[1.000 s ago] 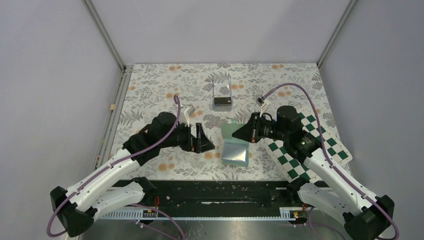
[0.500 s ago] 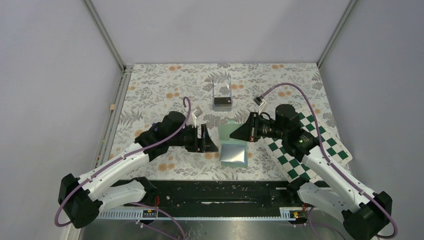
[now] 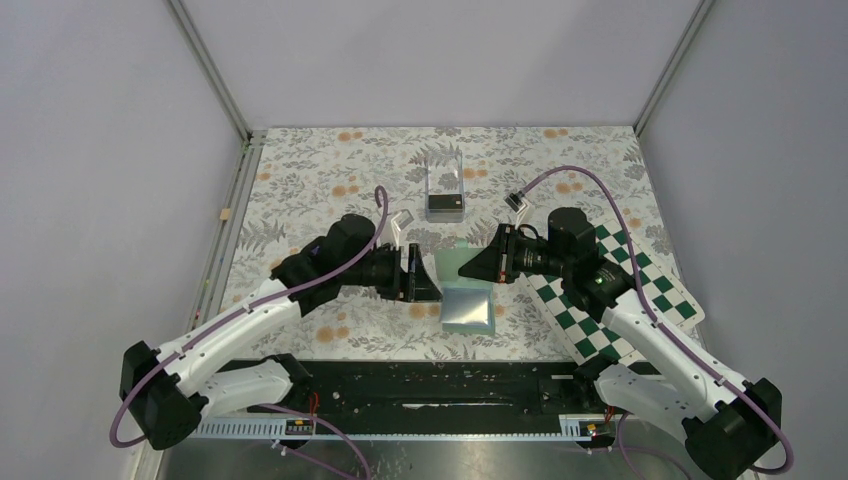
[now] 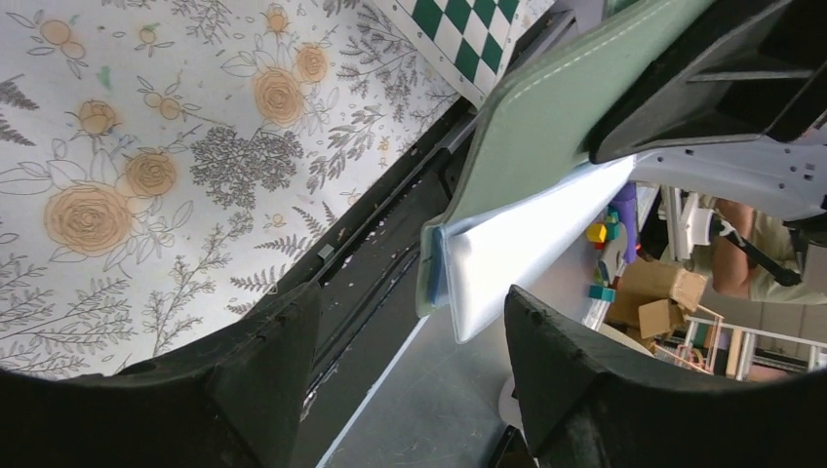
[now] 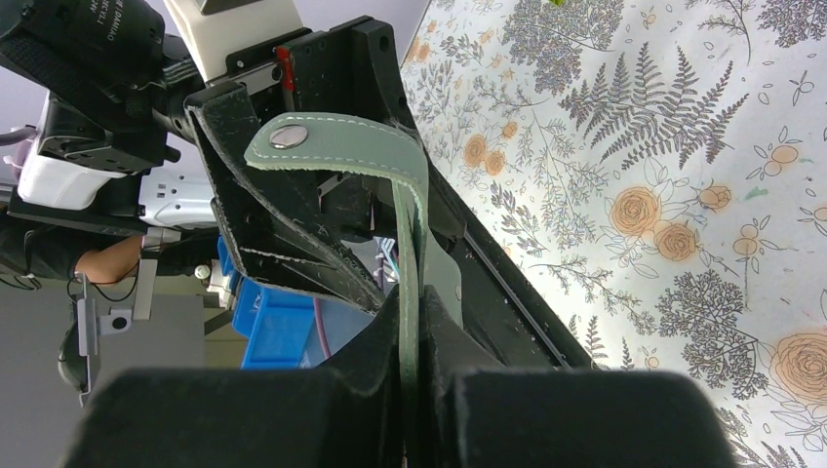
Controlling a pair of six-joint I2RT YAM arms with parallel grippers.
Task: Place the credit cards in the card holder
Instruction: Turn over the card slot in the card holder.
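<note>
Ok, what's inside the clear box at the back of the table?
The clear box holds what look like the black credit cards, lying flat at its near end. Whether that is one card or a stack is too small to tell.

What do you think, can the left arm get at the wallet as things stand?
Probably yes: the open left tool straddles the wallet's free edge, while the right tool grips it.

Bright even light, soft shadows, sharp focus
</note>
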